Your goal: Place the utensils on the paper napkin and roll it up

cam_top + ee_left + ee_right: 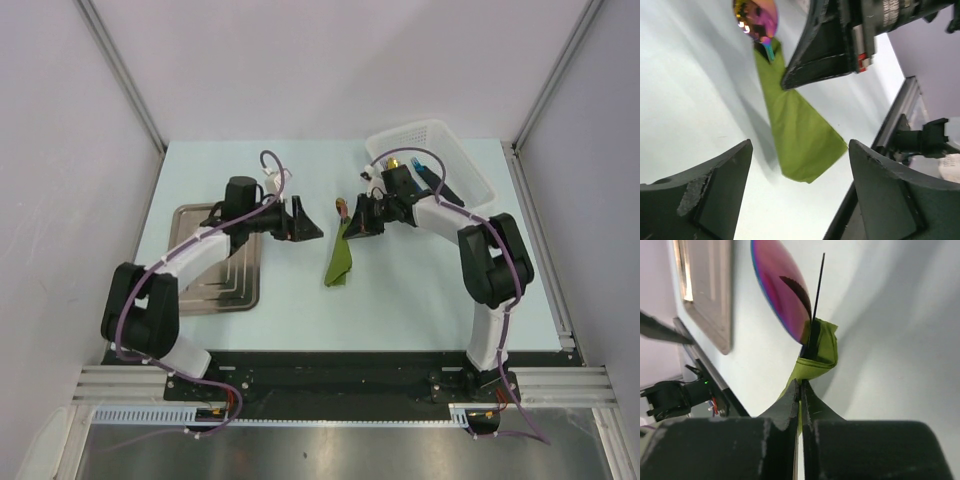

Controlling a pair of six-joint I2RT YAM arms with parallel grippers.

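The paper napkin point(340, 262) hangs from my right gripper as a narrow, folded olive-green strip, wrapped around the utensils. In the right wrist view an iridescent spoon bowl point(782, 290) and a thin dark blade point(818, 295) stick out of the napkin's point(824, 356) far end. My right gripper point(801, 384) is shut on the napkin's upper part point(352, 228). My left gripper point(308, 226) hovers just left of the napkin, open and empty. In its own view the left gripper point(800, 144) frames the napkin's loose lower end point(790, 110), with the spoon point(757, 17) beyond.
A silver metal tray point(215, 262) lies at the left under my left arm; it also shows in the right wrist view point(705, 285). A white mesh basket point(455, 160) stands at the back right behind my right arm. The table's front rail point(900, 115) runs close by.
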